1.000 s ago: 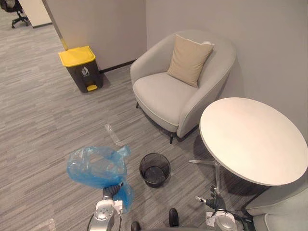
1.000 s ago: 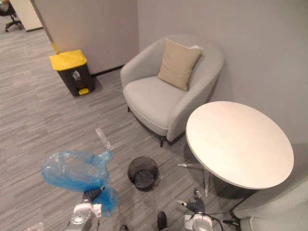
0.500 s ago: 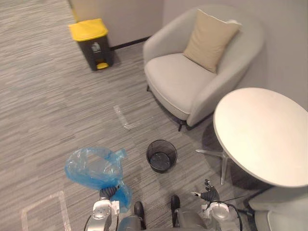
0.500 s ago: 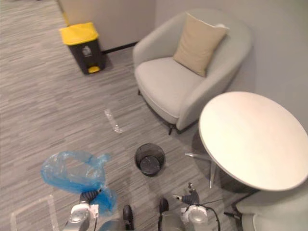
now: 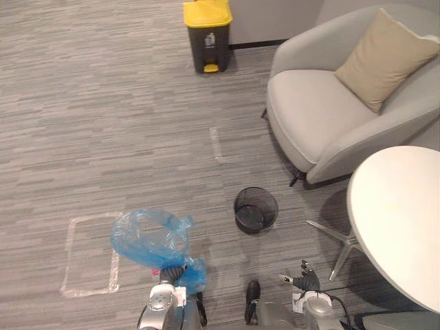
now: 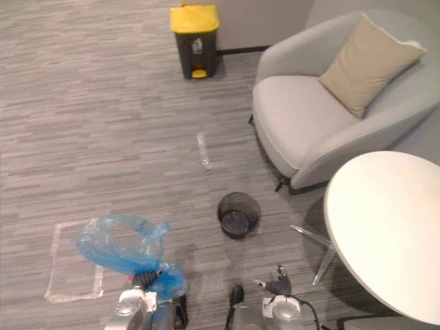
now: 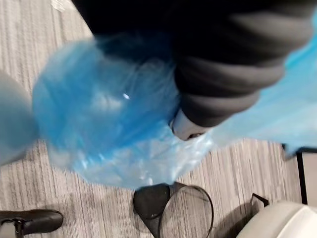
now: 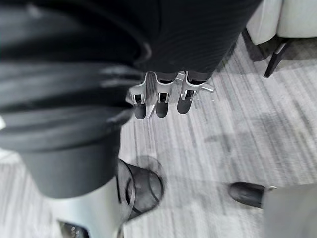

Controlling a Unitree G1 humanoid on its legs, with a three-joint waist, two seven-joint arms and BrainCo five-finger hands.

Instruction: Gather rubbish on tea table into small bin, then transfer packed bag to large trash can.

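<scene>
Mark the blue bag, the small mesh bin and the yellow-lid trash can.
blue bag point(image 5: 146, 251): left eye view, on its puffed body.
small mesh bin point(image 5: 256, 229): left eye view, on its near wall.
yellow-lid trash can point(image 5: 207, 12): left eye view, on the yellow lid.

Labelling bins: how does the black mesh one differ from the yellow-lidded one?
The small round black wire-mesh bin is open-topped; the boxy dark grey trash can with a yellow lid is shut. The mesh bin stands near the round white table; the lidded can stands farther off, by the wall. Both stand upright on grey carpet.
</scene>
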